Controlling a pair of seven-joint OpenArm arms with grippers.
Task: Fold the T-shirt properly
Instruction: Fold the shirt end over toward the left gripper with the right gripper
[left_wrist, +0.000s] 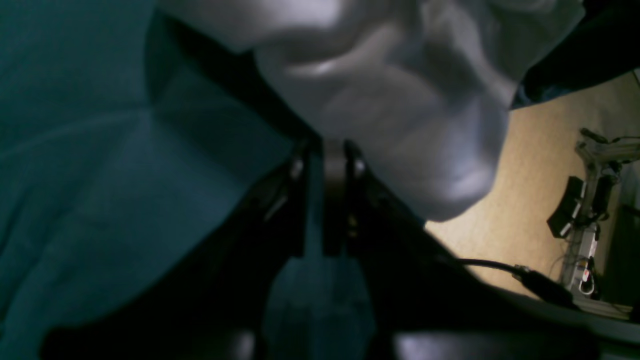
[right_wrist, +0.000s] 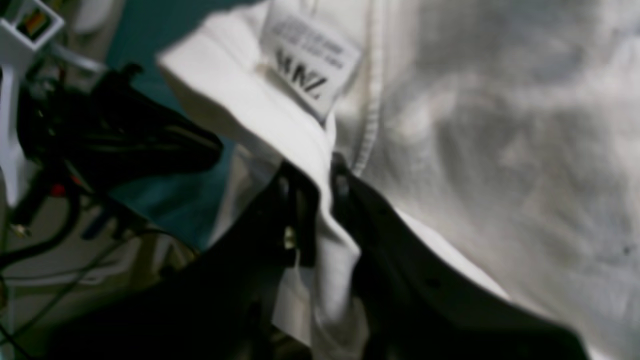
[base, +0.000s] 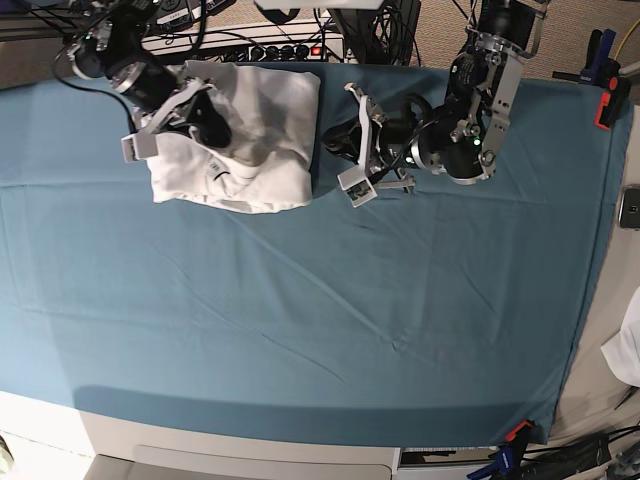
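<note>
T-shirt (base: 262, 140): lies folded on the table cover (base: 300, 330), toward its far left part in the base view.
My right gripper (base: 222, 135): over the shirt's left part, a fold of its cloth between my jaws.
My left gripper (base: 330, 143): just beside the shirt's right edge, the arm reaching in from the right.
Label (right_wrist: 310, 62): on the shirt, just beyond my right jaws.

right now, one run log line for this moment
T-shirt: folded, table's far edge | right gripper: shut on T-shirt | left gripper: shut beside T-shirt
</note>
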